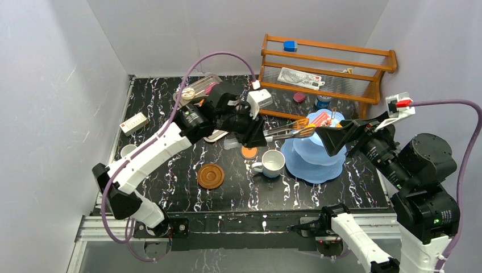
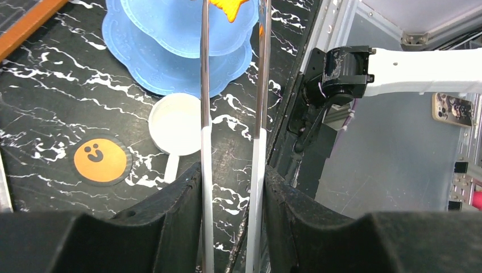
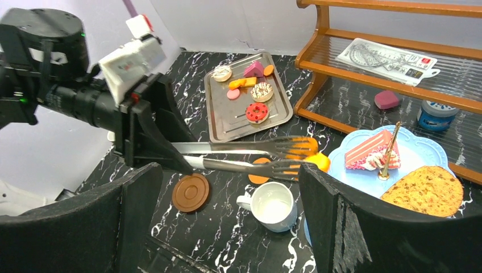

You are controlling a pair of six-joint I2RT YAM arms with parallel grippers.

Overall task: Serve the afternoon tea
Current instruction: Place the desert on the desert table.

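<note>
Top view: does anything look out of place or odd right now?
The white mug stands on the bare table, apart from the empty brown saucer. An orange smiley coaster lies loose on the table beside it. Nothing looks spilled.

- The top view looks down from above and behind the arm bases, far enough to show the whole tabletop [image 1: 256, 193].
- The left wrist view looks closely past the left tool [image 2: 233, 169] along the tongs [image 2: 205, 85].
- The right wrist view faces left across the tabletop; all three share the white mug [image 1: 274, 162].
</note>
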